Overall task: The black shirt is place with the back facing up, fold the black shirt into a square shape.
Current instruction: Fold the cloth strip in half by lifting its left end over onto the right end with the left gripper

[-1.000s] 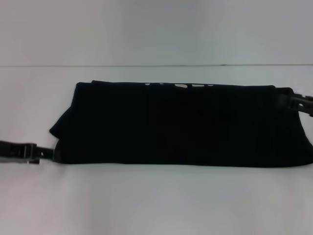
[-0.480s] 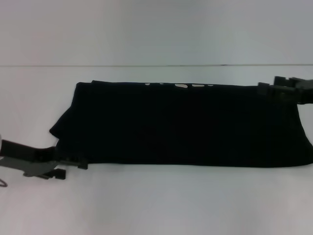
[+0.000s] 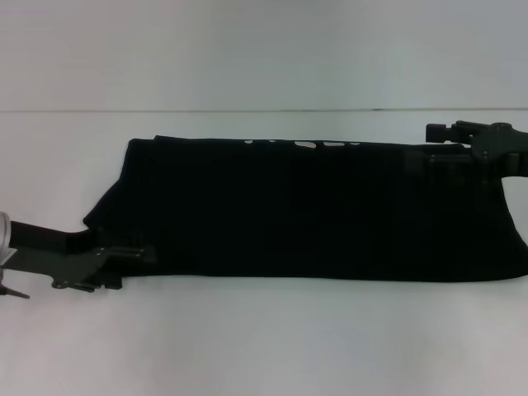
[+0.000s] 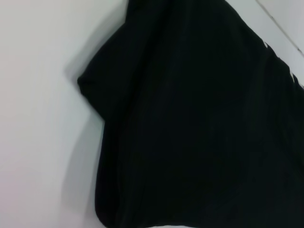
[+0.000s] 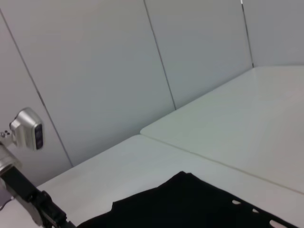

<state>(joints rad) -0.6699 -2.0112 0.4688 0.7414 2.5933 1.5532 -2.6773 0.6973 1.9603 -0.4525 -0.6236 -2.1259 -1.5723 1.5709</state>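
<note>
Lying flat on the white table (image 3: pixel 264 346), the black shirt (image 3: pixel 305 210) is folded into a long horizontal band across the middle of the head view. Right end is cut off by the frame edge. Bits of white print (image 3: pixel 307 145) peek out along the far edge. Left end bunches into a rounded fold, seen close in the left wrist view (image 4: pixel 190 123).

Left gripper (image 3: pixel 136 254) sits at the near left corner, tips over the fabric edge; it's open and not pinching cloth, but black on black, can't tell how far open. Right gripper (image 3: pixel 445 153) is at the far right corner, over the shirt; wide open. Right wrist view shows shirt edge (image 5: pixel 190 204), table, wall panels (image 5: pixel 95 71).
</note>
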